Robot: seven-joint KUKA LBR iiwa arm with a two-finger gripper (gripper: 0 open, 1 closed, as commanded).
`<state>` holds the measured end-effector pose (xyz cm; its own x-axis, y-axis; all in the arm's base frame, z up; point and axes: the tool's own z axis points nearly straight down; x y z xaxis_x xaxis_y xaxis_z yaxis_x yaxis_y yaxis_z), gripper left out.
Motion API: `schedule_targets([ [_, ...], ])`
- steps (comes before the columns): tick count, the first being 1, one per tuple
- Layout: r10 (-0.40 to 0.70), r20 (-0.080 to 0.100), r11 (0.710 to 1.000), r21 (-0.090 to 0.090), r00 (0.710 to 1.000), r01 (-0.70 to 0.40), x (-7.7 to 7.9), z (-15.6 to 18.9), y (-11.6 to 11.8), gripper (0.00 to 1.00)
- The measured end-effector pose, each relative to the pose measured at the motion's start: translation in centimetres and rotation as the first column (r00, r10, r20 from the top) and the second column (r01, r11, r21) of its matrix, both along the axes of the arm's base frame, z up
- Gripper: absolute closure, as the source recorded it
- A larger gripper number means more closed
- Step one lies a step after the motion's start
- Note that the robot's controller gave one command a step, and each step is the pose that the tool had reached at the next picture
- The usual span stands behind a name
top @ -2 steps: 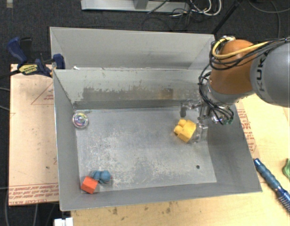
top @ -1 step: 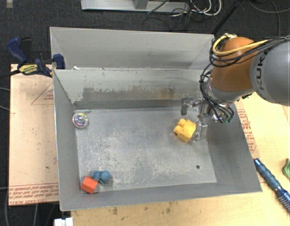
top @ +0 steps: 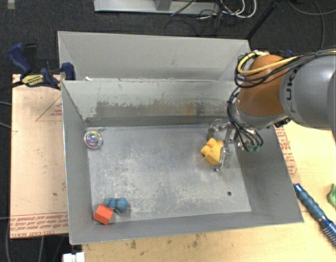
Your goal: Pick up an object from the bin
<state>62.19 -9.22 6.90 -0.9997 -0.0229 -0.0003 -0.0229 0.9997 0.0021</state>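
Note:
A small yellow lumpy thing sits at the right of the bin floor, close under the gripper. Metal fingers come down on its right side and touch or nearly touch it; one fingertip reaches the floor just below it. Whether the yellow thing sits between the fingers is unclear.
A shiny clear ball rests at the bin's back left corner. An orange block and a small blue thing lie together at the front left. The arm with its orange cover and cables hangs over the bin's right wall.

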Motion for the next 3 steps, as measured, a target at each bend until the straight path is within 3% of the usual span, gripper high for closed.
schedule_targets([
  [1,-0.001,0.002,1.000,0.001,1.000,0.001,0.1,0.0,0.0,0.00],
  [2,-0.001,0.002,1.000,0.001,1.000,0.001,0.1,0.0,0.0,1.00],
  [3,-0.001,0.011,1.000,-0.002,1.000,0.001,0.3,8.0,0.0,1.00],
])
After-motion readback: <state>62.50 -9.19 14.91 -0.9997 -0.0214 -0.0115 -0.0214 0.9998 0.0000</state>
